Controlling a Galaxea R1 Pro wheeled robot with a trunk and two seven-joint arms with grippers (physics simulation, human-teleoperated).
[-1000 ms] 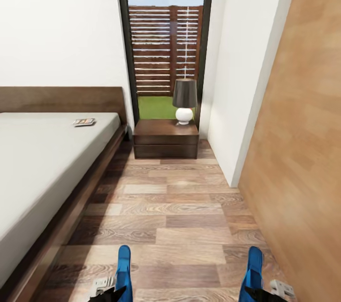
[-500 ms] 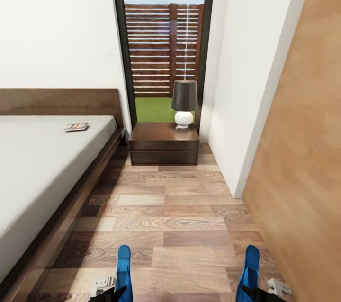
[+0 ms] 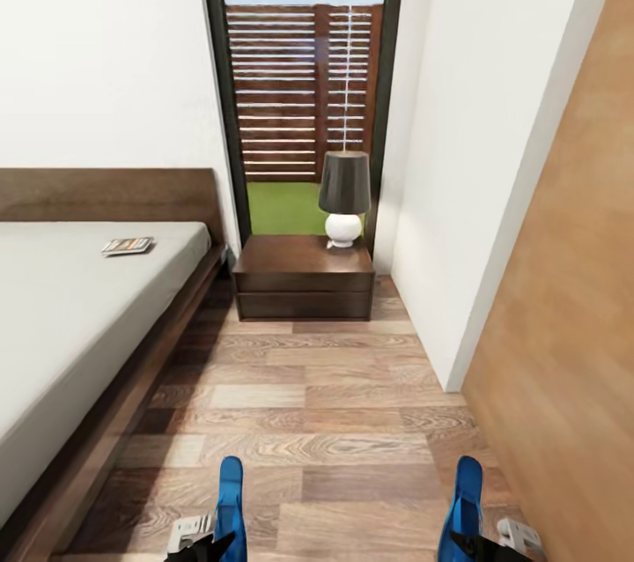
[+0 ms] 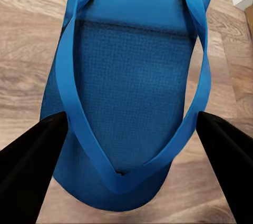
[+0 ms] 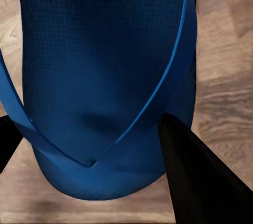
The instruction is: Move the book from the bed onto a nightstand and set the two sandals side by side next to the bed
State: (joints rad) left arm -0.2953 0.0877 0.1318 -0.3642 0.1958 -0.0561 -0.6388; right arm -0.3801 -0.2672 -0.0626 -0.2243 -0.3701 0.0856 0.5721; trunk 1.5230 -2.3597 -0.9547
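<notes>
In the head view each gripper holds one bright blue sandal above the wood floor. My left gripper (image 3: 211, 544) is shut on the left sandal (image 3: 231, 499), and my right gripper (image 3: 480, 549) is shut on the right sandal (image 3: 465, 496). Up close, the left sandal (image 4: 126, 92) sits between the black fingers (image 4: 29, 174) of the left gripper (image 4: 126, 182). The right sandal (image 5: 100, 66) lies between the fingers (image 5: 203, 187) of the right gripper (image 5: 100, 166). The book (image 3: 128, 246) lies on the bed (image 3: 70, 333) near the headboard. A nightstand (image 3: 304, 280) stands ahead, beside the bed.
A lamp (image 3: 343, 196) with a dark shade stands on the nightstand's right rear corner. Behind it is a tall dark-framed window (image 3: 304, 77). A white wall corner (image 3: 440, 210) and a wooden panel (image 3: 563, 333) close in the right side. Wood floor (image 3: 317, 403) runs between bed and wall.
The camera has rolled forward and turned slightly, so the bed and book sit further left and the nightstand lower. Both grippers still hold their sandals as before.
</notes>
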